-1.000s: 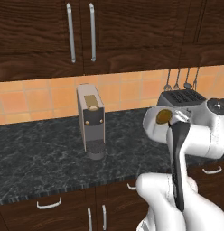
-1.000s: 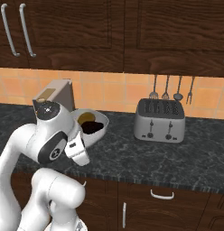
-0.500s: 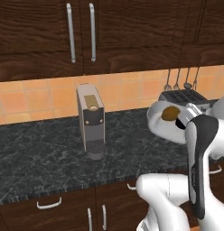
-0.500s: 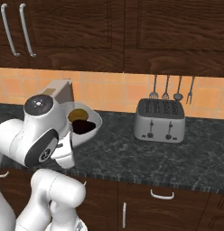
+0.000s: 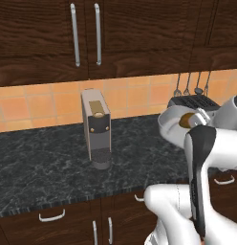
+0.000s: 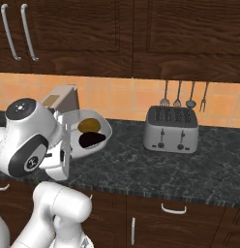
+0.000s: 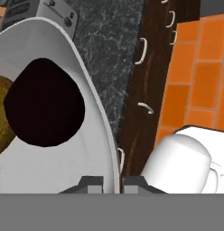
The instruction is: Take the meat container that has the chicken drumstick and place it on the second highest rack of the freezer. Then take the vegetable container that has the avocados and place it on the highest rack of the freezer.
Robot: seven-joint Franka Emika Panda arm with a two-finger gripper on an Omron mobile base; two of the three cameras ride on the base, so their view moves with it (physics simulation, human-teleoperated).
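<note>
At left centre of the right base view, the gripper (image 7: 112,182) pinches the rim of the bowl (image 6: 100,127) holding the avocados (image 6: 92,139); keep the bowl level in transit.

light-grey vegetable container (image 6: 103,134), near-black and yellowish-brown avocados (image 7: 44,103), black marbled counter (image 6: 156,167), orange tiled wall (image 5: 44,103)

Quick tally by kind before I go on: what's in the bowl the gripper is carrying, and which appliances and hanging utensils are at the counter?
Avocados in the vegetable container held by the gripper: 2, near-black and yellowish-brown
Coffee machine: 1
Toaster: 1
Hanging utensils: 4
Total: 8
</note>
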